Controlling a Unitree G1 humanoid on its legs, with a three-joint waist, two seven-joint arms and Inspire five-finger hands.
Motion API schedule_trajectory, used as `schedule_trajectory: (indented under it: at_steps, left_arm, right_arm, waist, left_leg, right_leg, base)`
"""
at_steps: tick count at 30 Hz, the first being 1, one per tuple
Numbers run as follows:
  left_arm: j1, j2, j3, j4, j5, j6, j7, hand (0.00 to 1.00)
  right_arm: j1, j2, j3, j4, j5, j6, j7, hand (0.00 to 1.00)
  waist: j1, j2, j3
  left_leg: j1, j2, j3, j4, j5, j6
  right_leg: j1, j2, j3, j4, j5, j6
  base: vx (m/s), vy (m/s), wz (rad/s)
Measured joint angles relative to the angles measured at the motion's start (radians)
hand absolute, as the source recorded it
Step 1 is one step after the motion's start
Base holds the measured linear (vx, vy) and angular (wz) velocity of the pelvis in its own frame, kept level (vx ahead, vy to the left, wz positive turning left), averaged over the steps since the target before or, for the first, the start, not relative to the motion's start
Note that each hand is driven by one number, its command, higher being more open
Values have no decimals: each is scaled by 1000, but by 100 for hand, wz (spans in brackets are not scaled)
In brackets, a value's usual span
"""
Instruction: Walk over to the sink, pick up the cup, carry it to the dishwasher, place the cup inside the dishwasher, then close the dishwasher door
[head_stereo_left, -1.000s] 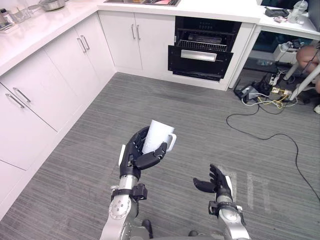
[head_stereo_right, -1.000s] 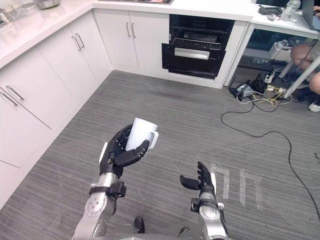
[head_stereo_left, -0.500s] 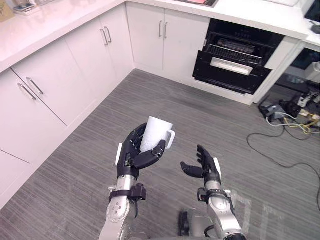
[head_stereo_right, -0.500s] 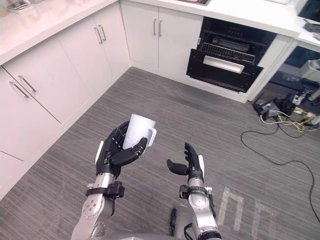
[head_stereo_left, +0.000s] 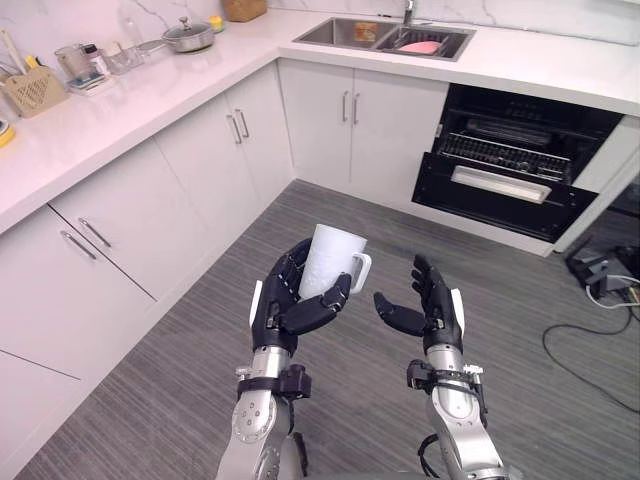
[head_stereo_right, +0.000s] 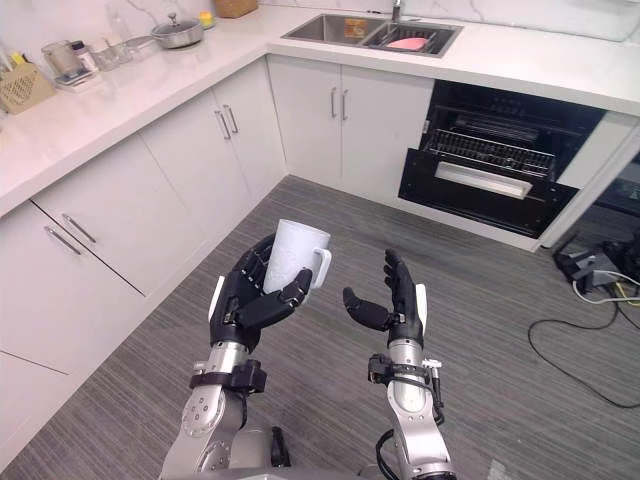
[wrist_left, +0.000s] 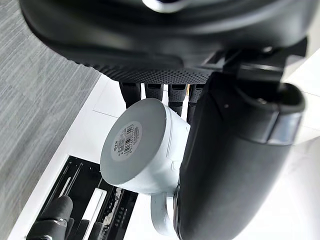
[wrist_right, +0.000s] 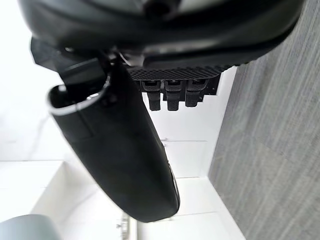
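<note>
Left wrist view had the cup (wrist_left: 136, 146) seen base-on, said the first, with the left hand (wrist_left: 235, 165) curled round it, fingers behind the wall and thumb across the front. Where could that have failed?

At the grip itself, the second answered. The hold was on the smooth wall, not the handle, and the cup stood upright and proud of the fingers. I judged that a jolt in a step could have slid it down and out onto the floor (head_stereo_left: 520, 340).

And the right hand (head_stereo_left: 432, 305)?

It was empty, fingers loosely spread, just beside the handle but apart from it. It gave no support, and a swing of that arm could have knocked the handle and twisted the cup in the grip.

What of the dishwasher (head_stereo_left: 520, 130)?

It was well ahead, under the table's far edge, to the right of the sink (head_stereo_left: 385, 35). Its door (head_stereo_left: 495, 188) looked only part-way down, with the rack (head_stereo_left: 495, 155) just above it. I reckoned the gap was tight, so a high approach could have caught the cup's rim on the table's edge, and a low one on the door.
</note>
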Motion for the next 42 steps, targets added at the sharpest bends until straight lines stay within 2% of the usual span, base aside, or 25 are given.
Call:
schedule_trajectory:
  at_steps: [1,2,3,6,8,9,11,15,16,18,19,20,22,23,25,26,29,33,34,35,36,39,40,41,42]
  left_arm:
    - [2,1,6,0,0,0,1,30]
    - [1,12,12,0,0,0,2,30]
    - [-1,22,29,-1,0,0,4,30]
    - [3,43,39,0,0,7,16,30]
    - [8,67,38,1,0,13,19,30]
    - [10,75,37,1,0,13,19,30]
    - [15,83,37,-1,0,13,22,30]
    - [-3,83,15,-4,1,10,22,30]
    - [-12,83,0,-3,1,10,22,30]
    - [-20,85,-14,1,1,9,22,30]
    - [-25,64,-16,32,3,8,20,30]
    - [-25,56,-21,42,3,8,19,30]
    - [-27,47,-19,48,2,11,19,30]
    - [-20,36,-19,47,2,12,17,30]
    - [1,23,-13,38,2,12,13,30]
    - [17,16,-12,20,2,11,12,30]
    - [24,2,-11,-12,2,9,2,30]
    - [25,-1,-10,-8,2,9,1,30]
    - [24,-1,-5,-8,2,9,1,30]
    - [26,1,2,-7,2,10,3,30]
    - [23,6,6,-7,2,10,3,30]
    - [8,27,28,-5,2,10,16,30]
    - [9,43,28,-3,2,12,20,30]
    - [10,61,27,3,3,18,21,30]
    - [14,74,27,4,3,22,22,30]
  right_arm:
    - [-14,-3,-2,53,0,5,0,90]
    - [-25,1,-2,87,0,11,0,90]
    - [-25,16,0,99,0,20,1,90]
    - [-27,31,0,108,0,20,6,90]
    - [-39,36,-1,134,0,20,21,90]
    - [-39,39,0,140,0,21,23,90]
    - [-45,48,10,153,0,21,25,90]
    - [-65,54,22,149,0,21,39,90]
    - [-64,51,22,148,0,21,39,90]
    - [-61,48,24,149,0,21,38,90]
    - [-63,28,28,154,0,23,38,90]
    - [-64,19,28,148,0,23,39,90]
    - [-58,21,27,140,0,23,37,90]
    - [-27,22,27,112,0,25,34,90]
    - [32,24,40,29,0,25,24,90]
    - [64,26,50,-44,1,25,19,90]
    - [46,25,48,-96,2,5,17,90]
    - [-9,21,30,-26,2,2,18,90]
    - [-30,18,24,19,2,3,18,90]
    - [-40,15,24,56,2,6,18,90]
    - [-42,17,25,72,2,7,19,90]
    - [-37,29,25,94,3,16,21,90]
    - [-39,37,26,95,2,17,24,90]
    - [-41,45,25,103,1,17,25,90]
    - [-42,53,26,117,1,17,25,90]
  waist:
    - [13,4,-3]
    - [19,-12,-4]
    - [20,-42,-6]
    - [26,-59,-5]
    - [19,-67,-1]
    - [13,-69,-2]
    - [-6,-68,-4]
    - [-33,-68,-5]
    - [-42,-68,-5]
    - [-55,-85,-12]
    - [-50,-39,-18]
    - [-52,-20,-28]
    - [-55,-11,-25]
    - [-54,-7,-21]
    - [-48,6,-7]
    - [-26,3,-6]
    - [0,-2,-4]
    - [21,-10,-1]
    - [26,-8,-2]
    - [38,-7,-5]
    - [39,-17,-8]
    - [28,-66,-11]
    - [28,-75,-8]
    - [21,-79,-5]
    - [12,-82,-6]
  left_leg:
    - [22,-9,3,-61,143,14]
    - [30,-26,21,-48,154,39]
    - [16,-51,35,-12,116,62]
    - [15,-67,68,51,31,90]
    - [99,-88,97,23,-17,107]
    - [129,-95,100,5,-23,110]
    - [259,-106,117,-89,-33,116]
    - [365,-102,103,-186,-42,99]
    - [390,-97,87,-204,-53,80]
    - [425,-107,62,-208,-83,42]
    - [452,-70,48,-207,-104,28]
    - [453,-50,30,-191,-104,27]
    - [436,-26,16,-105,-99,18]
    - [397,6,15,58,-85,3]
    - [292,79,28,401,54,-4]
    - [197,120,37,565,24,-9]
    - [50,117,55,491,-70,31]
    - [-3,-7,-34,78,-43,11]
    - [-3,-30,-57,-44,24,5]
    - [25,-43,-50,-80,153,16]
    - [32,-52,-42,-73,178,49]
    - [29,-82,12,-8,84,85]
    - [61,-94,37,-7,47,97]
    - [118,-111,55,-25,24,110]
    - [174,-125,67,-49,13,122]
  right_leg:
    - [12,-11,22,-1,-22,28]
    - [23,-31,36,-1,-35,44]
    - [24,-65,40,1,-51,55]
    - [-13,-99,71,97,-67,71]
    - [-154,-126,106,461,-76,154]
    - [-187,-126,105,552,-80,155]
    - [-306,-104,65,721,-111,98]
    - [-464,-26,23,538,-137,33]
    - [-484,-4,28,400,-94,14]
    - [-472,8,37,216,159,-29]
    - [-456,35,24,245,150,-47]
    - [-445,52,16,245,118,-55]
    - [-409,73,0,238,88,-68]
    - [-352,90,-12,220,64,-76]
    - [-235,117,-9,179,31,-94]
    - [-174,124,7,143,15,-101]
    - [-105,115,47,83,-6,-112]
    - [-35,60,101,53,-34,-61]
    - [-16,48,125,42,-50,-38]
    - [-1,37,161,41,-71,-15]
    - [8,26,177,41,-84,-5]
    - [-27,-30,204,130,-104,24]
    - [-84,-42,208,279,-116,79]
    - [-158,-67,204,479,-97,175]
    - [-204,-84,200,619,-85,200]
  base:
    - [357,391,-32]
    - [389,381,-31]
    - [355,306,-16]
    - [322,275,-23]
    - [337,274,-30]
    - [439,217,-17]
    - [375,118,-12]
    - [415,9,12]
    - [433,-58,41]
    - [479,-82,41]
    - [509,-104,12]
    - [581,-141,-1]
    - [433,-145,9]
    - [416,-148,13]
    - [393,-101,-8]
    - [325,-40,-28]
    - [305,20,-31]
    - [359,189,-36]
    - [476,352,-66]
    - [399,320,-72]
    - [423,325,-55]
    - [394,286,-34]
    - [350,266,-54]
    - [351,250,-49]
    - [353,216,-30]
